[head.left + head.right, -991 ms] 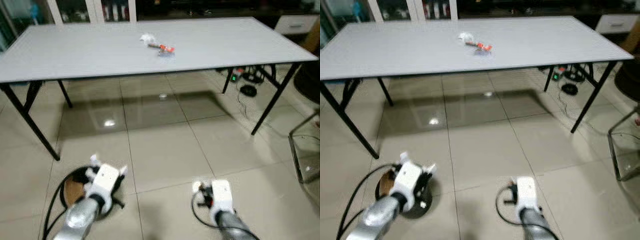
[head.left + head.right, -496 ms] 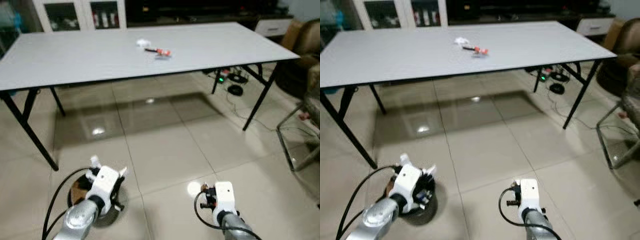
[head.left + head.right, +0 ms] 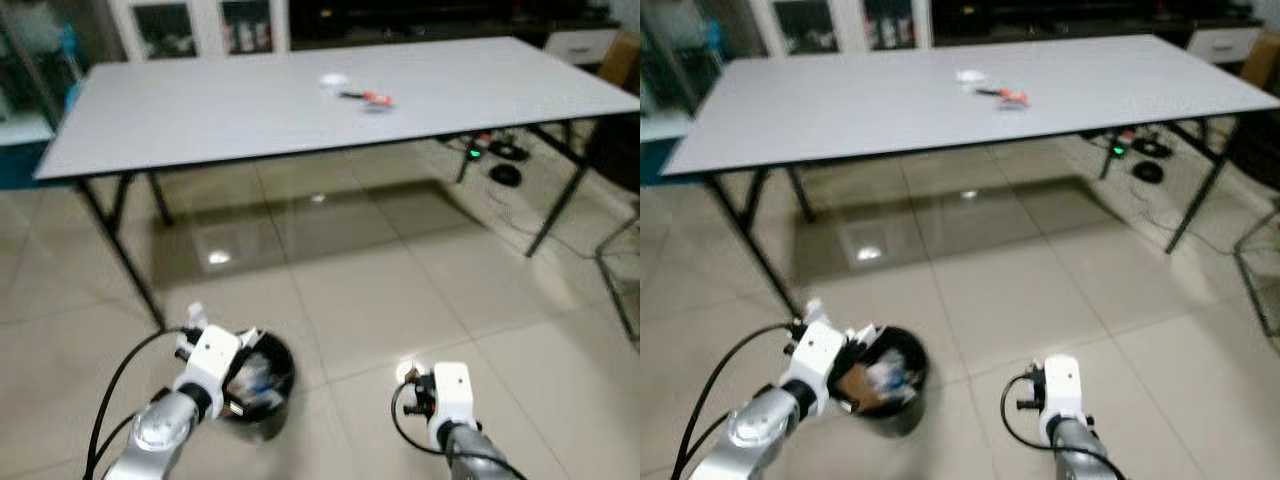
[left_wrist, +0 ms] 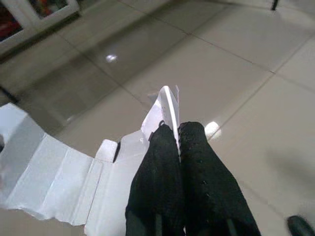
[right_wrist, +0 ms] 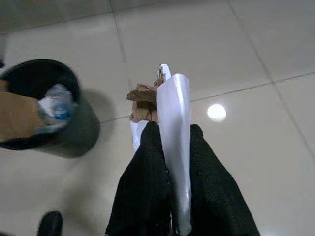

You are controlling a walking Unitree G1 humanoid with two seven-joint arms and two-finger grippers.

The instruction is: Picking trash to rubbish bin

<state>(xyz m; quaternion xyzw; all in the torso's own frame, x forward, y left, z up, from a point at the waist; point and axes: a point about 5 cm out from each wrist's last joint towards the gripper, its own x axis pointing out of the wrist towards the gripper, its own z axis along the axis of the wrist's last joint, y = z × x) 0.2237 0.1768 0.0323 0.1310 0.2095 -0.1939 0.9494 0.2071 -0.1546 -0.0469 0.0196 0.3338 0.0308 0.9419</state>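
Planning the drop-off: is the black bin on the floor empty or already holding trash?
Already holding trash: the black bin stands upright with brown cardboard and crumpled plastic showing inside it.

The floor (image 3: 400, 290) is shiny tile, with lights showing in it like a mirror. The table (image 3: 250, 110) top is smooth, flat grey and not shiny; its legs are thin black metal. The bin (image 5: 29, 118) is dark, smooth plastic, with brown card and crinkly clear plastic in it. The left gripper (image 4: 178, 147) has rough, dull black fingers that pinch white paper (image 4: 64, 187). The right gripper (image 5: 172, 147) pinches a shiny white plastic strip (image 5: 174, 128) and torn brown card (image 5: 142, 103). The arms are silver metal.
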